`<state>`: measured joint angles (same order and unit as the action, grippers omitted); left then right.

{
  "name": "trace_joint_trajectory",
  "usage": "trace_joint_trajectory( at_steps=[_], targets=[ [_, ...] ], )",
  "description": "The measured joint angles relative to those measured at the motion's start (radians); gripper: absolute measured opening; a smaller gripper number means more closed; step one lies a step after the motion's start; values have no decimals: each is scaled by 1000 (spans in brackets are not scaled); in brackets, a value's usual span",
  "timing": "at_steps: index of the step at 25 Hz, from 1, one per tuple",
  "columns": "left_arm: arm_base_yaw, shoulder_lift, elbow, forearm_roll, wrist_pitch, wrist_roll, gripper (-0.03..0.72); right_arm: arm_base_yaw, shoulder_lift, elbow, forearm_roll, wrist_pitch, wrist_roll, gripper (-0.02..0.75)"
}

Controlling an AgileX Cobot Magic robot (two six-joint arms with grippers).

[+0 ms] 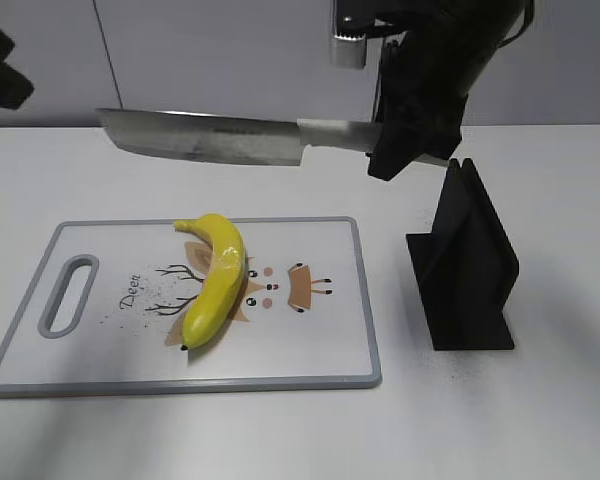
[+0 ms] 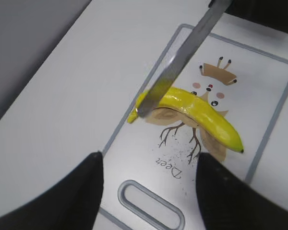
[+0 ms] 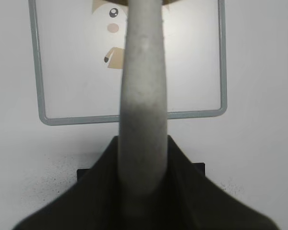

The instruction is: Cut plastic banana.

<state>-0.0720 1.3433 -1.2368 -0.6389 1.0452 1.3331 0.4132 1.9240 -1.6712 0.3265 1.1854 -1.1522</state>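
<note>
A: What lay nearest the camera?

B: The cutting board, white with a grey rim and a deer drawing. The plastic banana lay on it, left of the middle, over the deer, running slantwise from its near tip to its far tip.

A: And beside the board?

B: A black knife stand stood on the table to the right of the board, apart from it.

A: Where was the knife?

B: The knife hung level in the air beyond the banana, not touching it. The right gripper was clamped on its handle, blade pointing left.

A: The left gripper?

B: In the left wrist view the left gripper had its fingers spread wide with nothing between them, over the handle end of the board.
</note>
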Motion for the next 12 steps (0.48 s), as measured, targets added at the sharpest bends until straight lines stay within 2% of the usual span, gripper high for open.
trace_joint_trajectory(
  at_steps=[6, 12],
  targets=[
    [-102, 140, -94, 47, 33, 59, 589, 0, 32, -11, 59, -1, -131, 160],
    [-144, 242, -95, 75, 35, 88, 587, 0, 58, -11, 99, -2, -181, 160]
  ],
)
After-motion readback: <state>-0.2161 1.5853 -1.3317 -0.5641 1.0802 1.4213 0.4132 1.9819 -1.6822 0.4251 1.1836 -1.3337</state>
